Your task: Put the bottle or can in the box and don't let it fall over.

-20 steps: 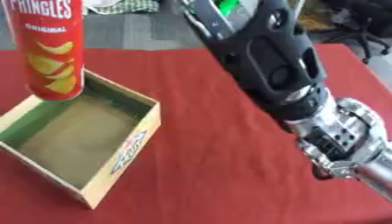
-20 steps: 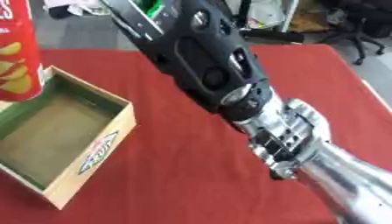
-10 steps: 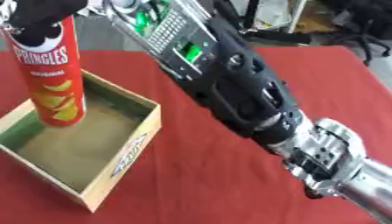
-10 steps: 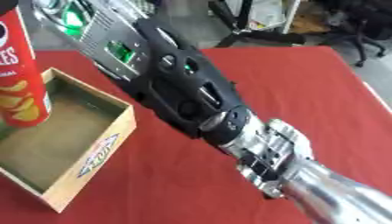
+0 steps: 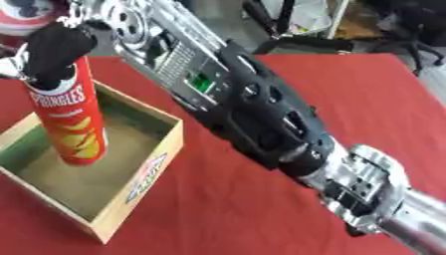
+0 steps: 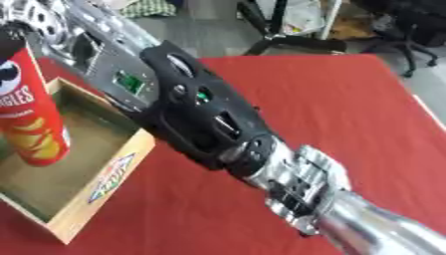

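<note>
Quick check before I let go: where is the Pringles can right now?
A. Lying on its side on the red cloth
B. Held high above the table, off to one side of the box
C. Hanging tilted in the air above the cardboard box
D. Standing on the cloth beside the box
C: the Pringles can hangs tilted in the air above the cardboard box, its top gripped by the right hand.
</note>
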### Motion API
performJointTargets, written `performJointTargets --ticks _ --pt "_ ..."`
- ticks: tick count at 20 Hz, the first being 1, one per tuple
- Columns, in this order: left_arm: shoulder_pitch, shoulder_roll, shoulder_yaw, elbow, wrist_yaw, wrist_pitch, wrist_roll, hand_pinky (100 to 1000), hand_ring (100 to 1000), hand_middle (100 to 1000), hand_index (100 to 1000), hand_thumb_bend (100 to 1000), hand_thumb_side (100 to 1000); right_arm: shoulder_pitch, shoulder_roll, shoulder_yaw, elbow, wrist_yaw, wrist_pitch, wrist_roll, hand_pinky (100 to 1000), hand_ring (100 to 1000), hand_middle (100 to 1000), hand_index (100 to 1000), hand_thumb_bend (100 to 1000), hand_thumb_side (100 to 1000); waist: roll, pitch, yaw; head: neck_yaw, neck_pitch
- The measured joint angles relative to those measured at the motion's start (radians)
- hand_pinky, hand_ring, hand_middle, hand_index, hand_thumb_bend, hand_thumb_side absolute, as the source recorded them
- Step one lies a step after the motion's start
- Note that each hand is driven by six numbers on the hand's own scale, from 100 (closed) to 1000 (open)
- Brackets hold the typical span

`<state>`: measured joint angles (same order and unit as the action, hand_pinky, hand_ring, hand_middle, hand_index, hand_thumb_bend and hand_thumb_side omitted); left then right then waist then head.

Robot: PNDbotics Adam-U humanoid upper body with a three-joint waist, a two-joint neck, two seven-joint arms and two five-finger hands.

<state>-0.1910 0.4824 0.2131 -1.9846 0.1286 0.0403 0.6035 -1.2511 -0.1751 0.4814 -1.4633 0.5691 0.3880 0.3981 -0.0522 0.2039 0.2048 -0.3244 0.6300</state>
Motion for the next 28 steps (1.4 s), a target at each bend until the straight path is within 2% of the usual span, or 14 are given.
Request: performJointTargets --ticks 8,11,15,20,28 --pt "0.0 0.0 0.0 0.0 0.0 0.002 -0.003 843 841 820 690 594 421 0.003 0.001 -0.017 -0.005 0.012 0.008 -0.008 705 841 798 818 532 352 0.003 0.0 -0.003 0.002 0.0" --pt "0.0 0.0 0.0 0.0 0.0 0.003 -0.004 843 841 820 690 594 420 0.003 -0.005 -0.039 -0.021 -0.005 0.024 -0.03 674 822 780 799 449 361 0.008 0.0 -0.007 0.005 0.0" --pt "0.002 0.0 0.0 0.0 0.0 0.004 -0.005 843 841 820 690 595 420 0.013 -0.031 -0.085 -0.064 -0.059 0.054 -0.09 667 814 768 784 381 362 0.012 0.0 -0.013 0.01 0.0" --pt "0.005 0.0 0.0 0.0 0.0 0.005 -0.007 843 840 819 690 595 420 0.04 -0.106 -0.139 -0.126 -0.144 0.082 -0.168 664 811 766 777 310 381 0.015 -0.001 -0.025 0.024 0.0" --pt "0.005 0.0 0.0 0.0 -0.002 0.005 -0.015 843 840 819 689 596 422 0.122 -0.264 -0.207 -0.209 -0.253 0.116 -0.269 643 801 757 766 180 448 0.022 -0.002 -0.047 0.051 0.0"
